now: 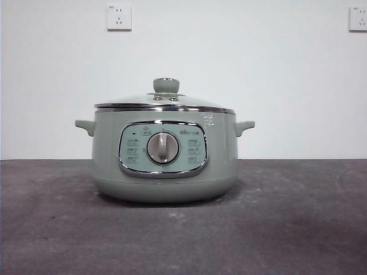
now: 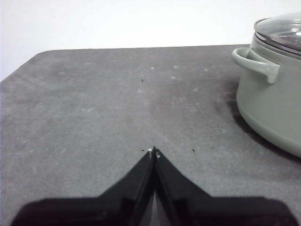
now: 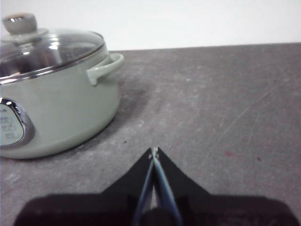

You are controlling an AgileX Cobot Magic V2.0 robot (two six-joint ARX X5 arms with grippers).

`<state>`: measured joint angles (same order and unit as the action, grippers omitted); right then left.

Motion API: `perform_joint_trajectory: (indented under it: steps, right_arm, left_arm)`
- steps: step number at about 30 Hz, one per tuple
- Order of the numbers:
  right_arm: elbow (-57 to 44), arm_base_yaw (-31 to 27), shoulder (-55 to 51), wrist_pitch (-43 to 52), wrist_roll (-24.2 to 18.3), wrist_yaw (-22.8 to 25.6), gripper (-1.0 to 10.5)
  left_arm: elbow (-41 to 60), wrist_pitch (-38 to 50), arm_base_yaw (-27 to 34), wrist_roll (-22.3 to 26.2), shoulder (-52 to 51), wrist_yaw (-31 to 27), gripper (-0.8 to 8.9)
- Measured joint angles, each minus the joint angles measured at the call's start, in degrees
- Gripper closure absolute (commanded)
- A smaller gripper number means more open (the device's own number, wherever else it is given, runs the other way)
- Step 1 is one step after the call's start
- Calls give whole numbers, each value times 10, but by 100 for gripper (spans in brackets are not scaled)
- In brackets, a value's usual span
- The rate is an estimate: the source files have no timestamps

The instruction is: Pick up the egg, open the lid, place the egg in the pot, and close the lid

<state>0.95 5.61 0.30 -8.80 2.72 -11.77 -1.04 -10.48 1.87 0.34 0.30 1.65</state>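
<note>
The sage-green pot (image 1: 164,154) stands in the middle of the table with its dial facing the front camera. The glass lid (image 1: 165,101) with its pale green knob rests shut on it. The pot also shows in the left wrist view (image 2: 270,101) and the right wrist view (image 3: 56,110), with the lid (image 3: 44,49) on top. My left gripper (image 2: 154,151) is shut and empty over bare table, to one side of the pot. My right gripper (image 3: 154,151) is shut and empty on the pot's other side. The egg is not in view.
The dark grey table top (image 1: 298,229) spreads around the pot. A white wall with two power sockets (image 1: 118,17) stands behind. The table's far rounded corner (image 2: 40,54) shows in the left wrist view.
</note>
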Motion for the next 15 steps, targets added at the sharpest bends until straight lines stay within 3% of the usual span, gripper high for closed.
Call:
perform_joint_trajectory:
  steps: [6,15]
  right_arm:
    - [0,0,-1,-1,31,0,946]
    - [0,0,-1,-1,40,0,946]
  left_arm:
    - [0,0,0,0,0,0,817]
    - [0,0,0,0,0,0,817]
